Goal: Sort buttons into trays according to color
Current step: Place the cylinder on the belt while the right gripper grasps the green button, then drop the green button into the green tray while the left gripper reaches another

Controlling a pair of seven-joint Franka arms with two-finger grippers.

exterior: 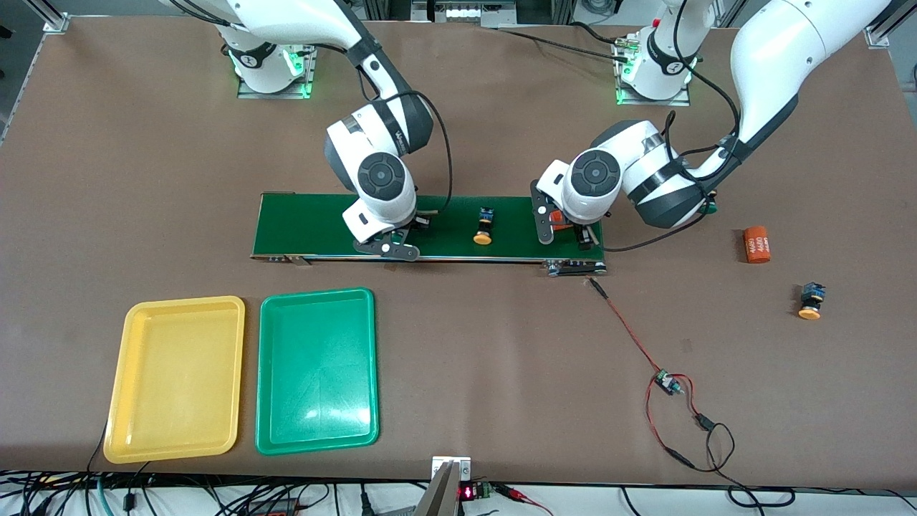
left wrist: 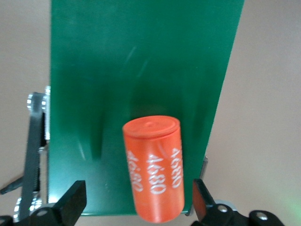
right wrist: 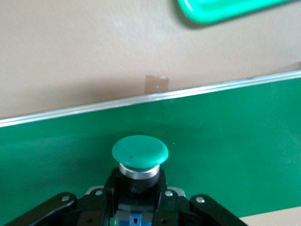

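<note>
From the front view, the dark-green conveyor belt [exterior: 430, 227] is lying across the middle of the table [exterior: 458, 373]. The right gripper [exterior: 392, 244] is sitting low over the belt toward the right arm's end, and the left gripper [exterior: 566, 231] is hanging over the belt's end toward the left arm, with an orange cylinder [exterior: 557, 219] partly showing beneath it. A yellow-capped button [exterior: 484, 228] is lying on the belt between the two grippers. A second yellow-capped button [exterior: 811, 300] is resting on the bare table toward the left arm's end, near another orange numbered cylinder [exterior: 756, 244]. The yellow tray [exterior: 122, 401] and the green tray [exterior: 269, 430] are sitting side by side, nearer the camera than the belt, and both are holding nothing.

In the left wrist view, the left gripper [left wrist: 138, 205] is standing spread wide, its fingers [left wrist: 75, 200] apart from the orange cylinder [left wrist: 153, 169], which is lying on the belt [left wrist: 141, 70] between them.

In the right wrist view, the right gripper [right wrist: 136, 207] is pinching the dark body of a green-capped button [right wrist: 139, 151] over the belt [right wrist: 235, 150], while a corner of the green tray [right wrist: 221, 9] is showing past the belt's edge.
</note>
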